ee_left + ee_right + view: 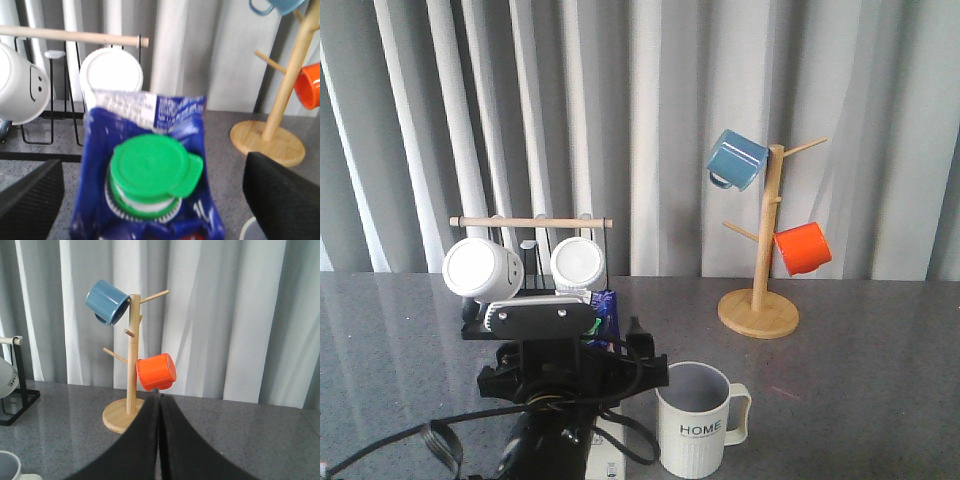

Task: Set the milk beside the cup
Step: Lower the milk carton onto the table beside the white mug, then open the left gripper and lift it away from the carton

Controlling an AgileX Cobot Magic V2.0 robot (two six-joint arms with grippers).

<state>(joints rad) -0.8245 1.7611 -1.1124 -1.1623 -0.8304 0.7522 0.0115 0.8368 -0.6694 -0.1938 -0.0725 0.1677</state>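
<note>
while the left claw [150, 200] brackets the milk [147, 175], the cup [698, 420] stands beside.

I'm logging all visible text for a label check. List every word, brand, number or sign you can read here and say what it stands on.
"HOME": black letters on the cream ribbed mug, front view.
Fine white print on the blue milk carton behind its green cap, left wrist view: too blurred to read.
Dark marks on the white mug hanging on the black rack: a drawn face, not lettering.
Blue mug and orange mug: no text.
</note>
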